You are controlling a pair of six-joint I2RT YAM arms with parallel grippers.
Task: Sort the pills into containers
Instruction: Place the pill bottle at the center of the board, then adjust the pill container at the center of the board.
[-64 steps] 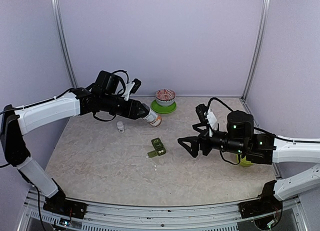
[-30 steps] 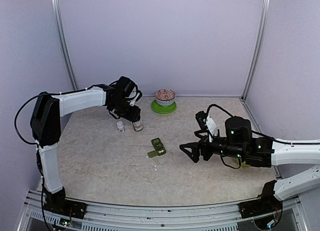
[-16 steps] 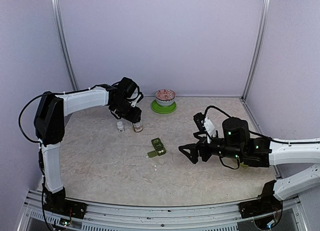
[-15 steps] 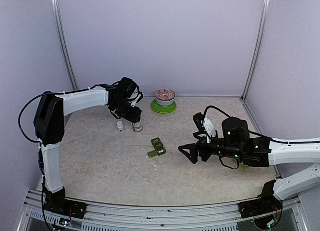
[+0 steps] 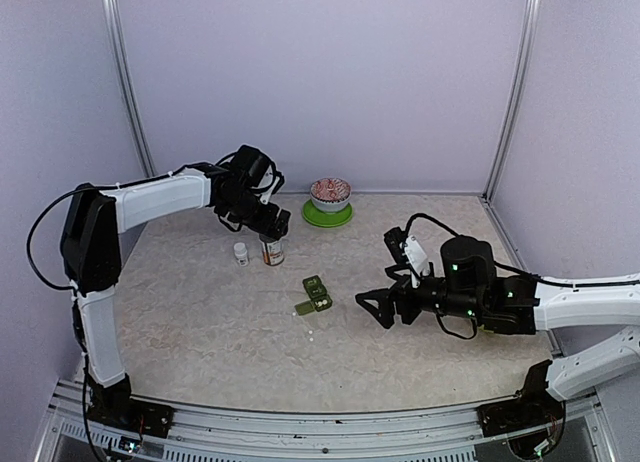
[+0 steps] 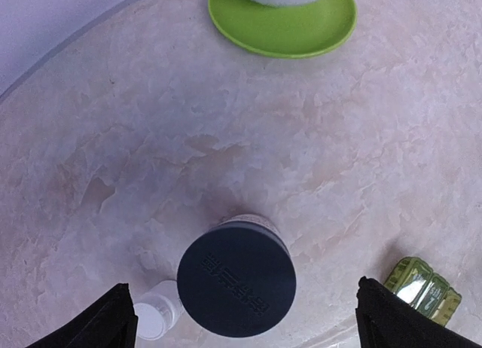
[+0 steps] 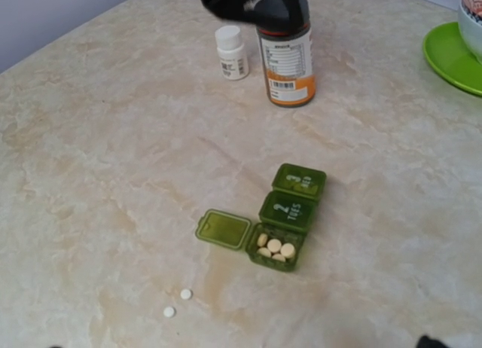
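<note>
The containers (image 7: 290, 216), a dark green strip (image 5: 317, 293) of three compartments, lie mid-table. The nearest lid is flipped open, and several pills (image 7: 275, 247) lie inside. Two loose pills (image 7: 178, 303) rest on the table just in front of it. A pill bottle (image 5: 271, 250) with a dark cap (image 6: 236, 278) and orange label (image 7: 285, 58) stands upright. My left gripper (image 5: 270, 225) hangs open directly above it, its fingers clear of both sides of the cap. My right gripper (image 5: 372, 307) is open, raised and to the right of the containers, holding nothing.
A small white bottle (image 5: 240, 252) stands just left of the pill bottle (image 6: 154, 320). A patterned bowl (image 5: 330, 192) sits on a green plate (image 6: 282, 24) at the back of the table. Enclosure walls stand behind and at both sides.
My left gripper has opened and let go of the pill bottle, which now stands on the table by the white bottle. The right arm has sunk slightly.
</note>
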